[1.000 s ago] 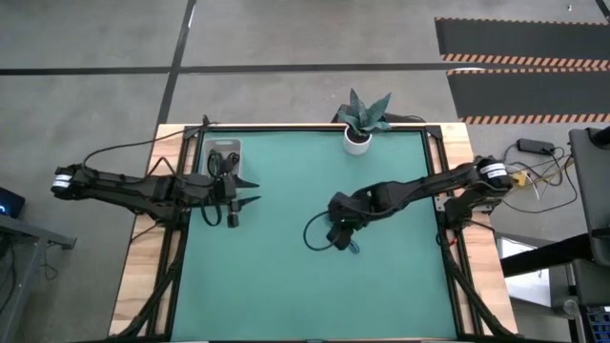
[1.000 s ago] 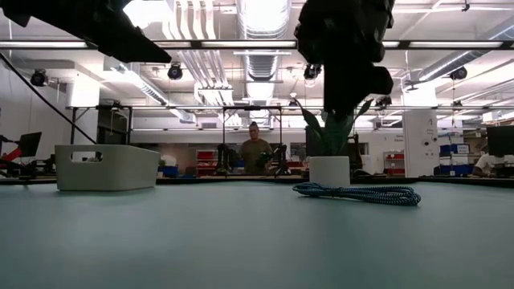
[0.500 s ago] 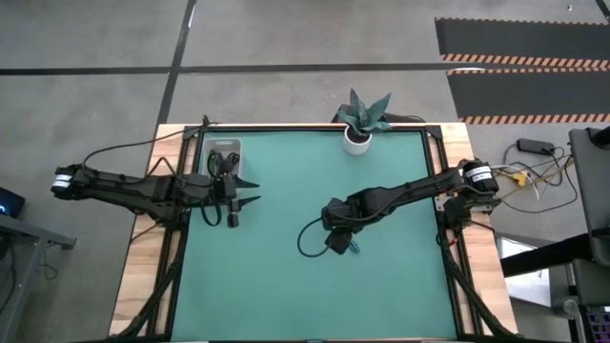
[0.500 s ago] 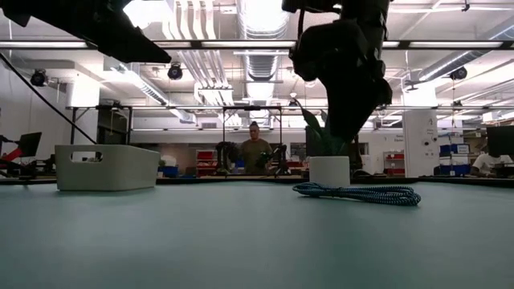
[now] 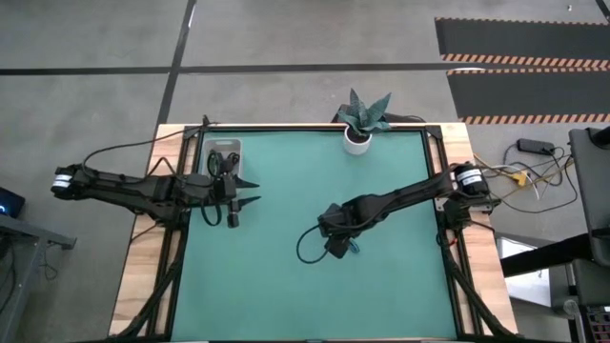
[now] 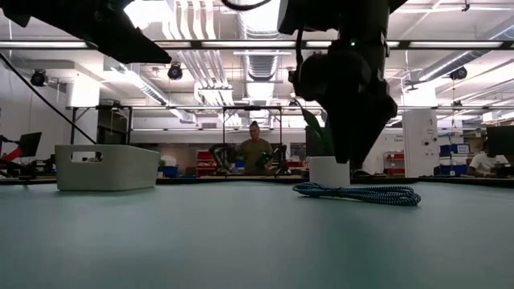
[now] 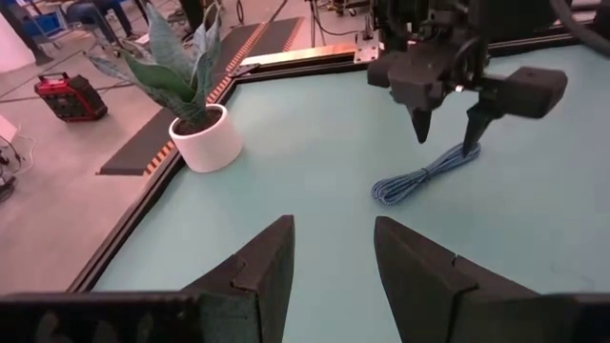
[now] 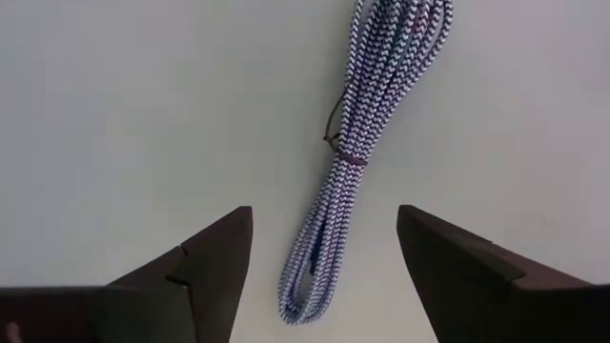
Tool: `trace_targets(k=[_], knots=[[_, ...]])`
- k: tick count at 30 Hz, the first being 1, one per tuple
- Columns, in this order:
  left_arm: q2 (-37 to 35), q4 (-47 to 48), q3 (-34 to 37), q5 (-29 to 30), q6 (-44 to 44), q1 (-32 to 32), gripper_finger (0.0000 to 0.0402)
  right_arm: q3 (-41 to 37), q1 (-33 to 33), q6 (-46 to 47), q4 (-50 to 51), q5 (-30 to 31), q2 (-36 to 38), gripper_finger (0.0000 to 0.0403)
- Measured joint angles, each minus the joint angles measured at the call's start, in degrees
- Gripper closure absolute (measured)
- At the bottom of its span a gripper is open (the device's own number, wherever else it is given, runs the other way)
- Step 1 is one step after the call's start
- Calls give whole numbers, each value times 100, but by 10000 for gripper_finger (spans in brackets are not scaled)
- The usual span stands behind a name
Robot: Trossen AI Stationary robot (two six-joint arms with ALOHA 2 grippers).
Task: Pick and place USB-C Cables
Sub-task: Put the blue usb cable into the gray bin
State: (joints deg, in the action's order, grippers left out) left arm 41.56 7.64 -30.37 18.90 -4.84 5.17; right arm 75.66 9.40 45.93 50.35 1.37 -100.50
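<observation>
The right claw (image 8: 324,262) hung released directly over the blue-and-white cable (image 8: 367,143) lying at centre-right of the green surface (image 5: 276,286), apparently lined up to straddle it, while the left claw (image 5: 250,191), also released, waited beside the tray (image 5: 225,151) at upper left.

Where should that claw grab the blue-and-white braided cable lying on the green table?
Probably at the middle of the cable bundle, near its thin tie, coming straight down from above. The bundle lies flat and narrow on the table, and the open right gripper already hangs over it with one finger on each side of its width.
</observation>
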Motion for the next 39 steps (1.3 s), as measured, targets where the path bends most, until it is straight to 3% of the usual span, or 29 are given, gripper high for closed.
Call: trace_targets(k=[16,24,35,39], knots=[[-2,-120,4,0,8,2,269,-35,12,-39,-136,33,-637,185],[2,-131,4,0,17,2,269,-94,12,-42,-177,33,-648,248],[0,-725,182,-2,16,2,269,-175,40,-313,-328,150,-643,368],[32,-730,188,-3,80,2,269,-181,51,-563,-324,174,-632,387]])
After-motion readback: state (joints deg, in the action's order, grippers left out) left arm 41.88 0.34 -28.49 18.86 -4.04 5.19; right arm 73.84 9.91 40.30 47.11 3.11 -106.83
